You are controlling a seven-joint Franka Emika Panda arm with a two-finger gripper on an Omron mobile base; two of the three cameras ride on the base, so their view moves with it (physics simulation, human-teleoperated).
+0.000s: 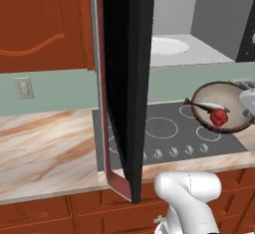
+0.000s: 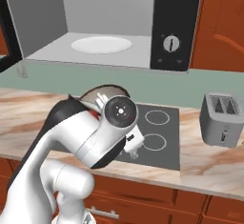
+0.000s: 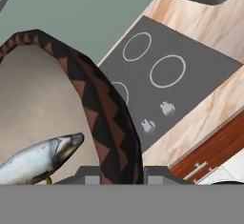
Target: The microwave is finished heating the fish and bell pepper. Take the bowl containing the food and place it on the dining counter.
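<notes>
The bowl (image 1: 222,94), dark brown outside and beige inside, hangs tilted above the cooktop with the silver fish (image 1: 208,105) and the red bell pepper (image 1: 219,117) in it. My gripper (image 1: 245,112) is shut on the bowl's right rim. In the hand view the patterned rim (image 3: 102,118) passes between my fingertips and the fish (image 3: 40,158) lies just inside it. The microwave stands open, its black door (image 1: 124,78) swung out toward me and its grey cavity (image 2: 47,23) holding a white turntable. My arm hides most of the bowl (image 2: 102,93) in the right base view. The dining counter is out of view.
A flat grey cooktop (image 1: 169,133) sits in the marble counter (image 1: 45,148) under the bowl. A grey toaster (image 2: 220,119) stands on the counter to the right. The open door's lower corner (image 1: 122,185) juts out past the counter's front edge. Red-brown cabinets (image 1: 40,24) hang beside the microwave.
</notes>
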